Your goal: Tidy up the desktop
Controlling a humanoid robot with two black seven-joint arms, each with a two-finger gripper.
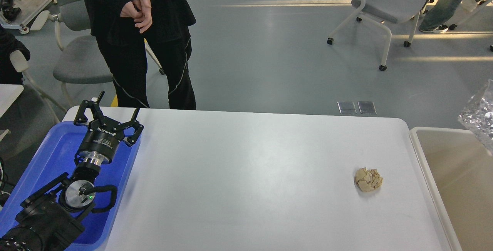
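Observation:
The white desktop (250, 166) fills the middle of the head view. A crumpled tan paper ball (368, 179) lies on it near the right end. My left gripper (109, 109) is open and empty, hovering over the far end of the blue tray (54, 147) at the desktop's left edge. A crinkled silver foil bag (479, 114) hangs at the frame's right edge, above the cream bin (462, 174). What holds the bag is out of frame. My right gripper is not in view.
A person in black (146, 43) stands just behind the desktop's far left edge. A grey chair (77, 62) is behind them and a white chair (385, 0) at the far right. Another small table's corner (7, 97) shows at the left.

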